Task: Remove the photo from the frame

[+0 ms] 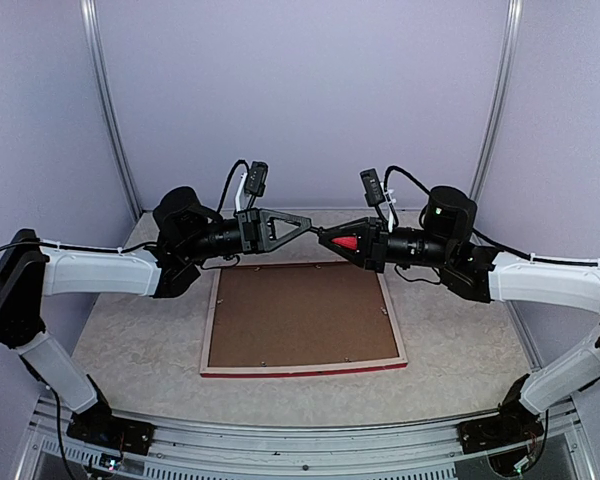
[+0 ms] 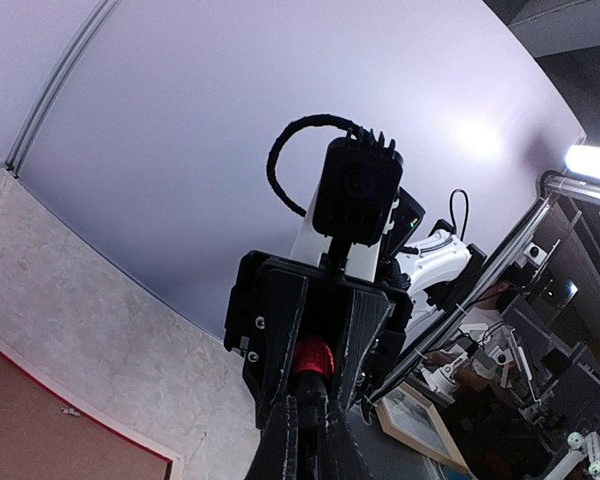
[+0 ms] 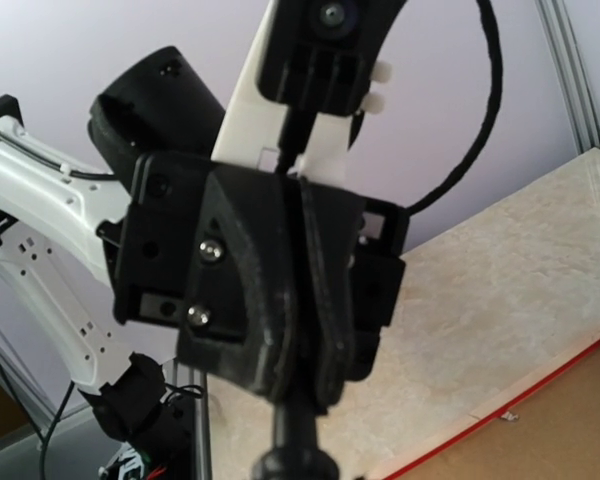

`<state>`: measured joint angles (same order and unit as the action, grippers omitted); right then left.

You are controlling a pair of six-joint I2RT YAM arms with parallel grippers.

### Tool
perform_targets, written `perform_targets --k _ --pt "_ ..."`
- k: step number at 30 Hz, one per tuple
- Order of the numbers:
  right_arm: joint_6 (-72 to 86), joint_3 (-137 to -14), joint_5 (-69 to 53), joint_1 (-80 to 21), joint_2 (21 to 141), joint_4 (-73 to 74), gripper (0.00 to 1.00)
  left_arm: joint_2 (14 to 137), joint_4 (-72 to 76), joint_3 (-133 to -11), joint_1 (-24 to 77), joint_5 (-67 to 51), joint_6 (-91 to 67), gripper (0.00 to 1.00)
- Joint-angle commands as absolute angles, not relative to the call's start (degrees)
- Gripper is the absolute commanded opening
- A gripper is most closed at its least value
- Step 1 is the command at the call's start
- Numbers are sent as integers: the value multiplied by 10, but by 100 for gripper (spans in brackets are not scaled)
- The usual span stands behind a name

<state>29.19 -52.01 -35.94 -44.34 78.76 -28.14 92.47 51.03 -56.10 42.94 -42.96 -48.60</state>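
The frame lies face down on the table, its red rim toward the near edge and a brown backing board covering its back. The photo is hidden under that board. Both grippers meet in the air above the frame's far edge, tip to tip. A red-handled screwdriver spans them. My left gripper is shut on its black shaft. The right gripper has its fingers against the red handle on both sides. The right wrist view shows the shaft but not its own fingers.
Pale speckled tabletop surrounds the frame. Purple walls and two metal poles close in the back and sides. Small clips sit along the backing board's edges. Another framed picture lies outside the cell.
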Motion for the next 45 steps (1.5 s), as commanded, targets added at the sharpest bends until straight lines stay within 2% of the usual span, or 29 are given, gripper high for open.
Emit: perform_targets --k 1,6,11,13,17,20,23,25,31,37,40,45 --pt "292 -540 -360 -454 796 -278 0 938 500 -576 439 -420 -465 0" --pt "287 -539 -354 -453 791 -273 0 934 478 -572 439 -409 -448 2" --pt "265 -538 -320 -453 776 -239 0 912 416 -557 437 -371 -400 39" --pt "247 -539 -291 -453 766 -213 0 894 376 -544 433 -344 -373 50" --pt "212 -539 -224 -453 741 -149 0 843 258 -507 420 -242 -311 61" --pt "190 -539 -176 -453 726 -95 0 796 163 -475 410 -107 -277 65" --pt "178 -536 -138 -453 724 -57 0 767 77 -446 384 23 -273 66" --pt "174 -540 -128 -453 734 -38 0 760 41 -424 352 55 -283 65" --pt "170 -575 -121 -467 794 -4 0 765 23 -365 283 53 -293 59" --pt "154 -644 -87 -500 879 61 0 849 12 -385 276 63 -300 54" --pt "156 -677 -80 -513 924 83 0 873 30 -384 275 52 -308 48" --pt "159 -732 -79 -530 986 107 0 901 41 -384 275 44 -310 42"
